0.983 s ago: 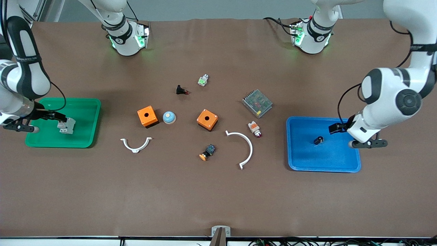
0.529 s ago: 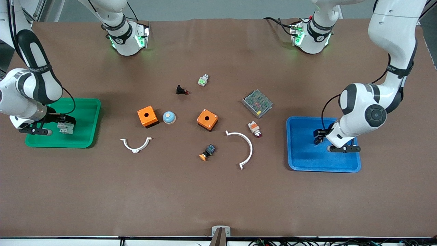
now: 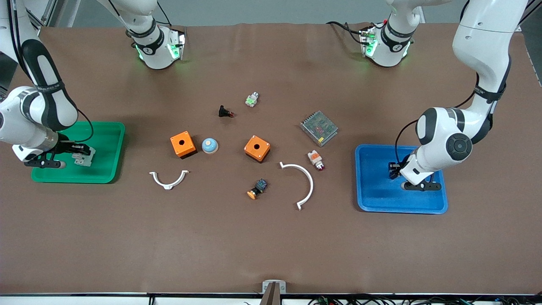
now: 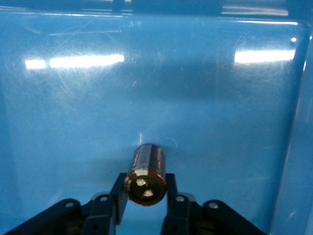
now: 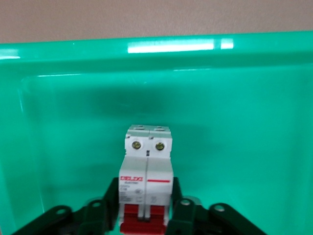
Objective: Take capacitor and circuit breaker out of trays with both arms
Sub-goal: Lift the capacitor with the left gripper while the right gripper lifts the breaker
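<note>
The capacitor (image 4: 146, 171), a dark stubby cylinder with a glossy end, lies in the blue tray (image 3: 381, 199) at the left arm's end of the table. My left gripper (image 3: 394, 170) is down in that tray, its fingers (image 4: 171, 188) against both sides of the capacitor. In the front view the gripper hides most of the capacitor. The breaker (image 3: 83, 156), a white-grey block with red levers (image 5: 145, 220), rests in the green tray (image 3: 106, 144) at the right arm's end. My right gripper (image 3: 81, 150) is closing on the breaker (image 5: 146, 176) at its lever end.
Between the trays lie two orange boxes (image 3: 183, 144) (image 3: 257, 148), a blue dome (image 3: 209, 145), two white arcs (image 3: 168, 179) (image 3: 302, 184), a mesh-topped unit (image 3: 319, 128), an orange-and-white lamp (image 3: 316, 159), an orange-capped button (image 3: 257, 189), a black red-tipped part (image 3: 225, 112) and a small green-white part (image 3: 252, 99).
The left gripper moved from the blue tray's edge onto the capacitor. The right arm came down and settled its gripper on the breaker. Neither object has shifted in its tray.
</note>
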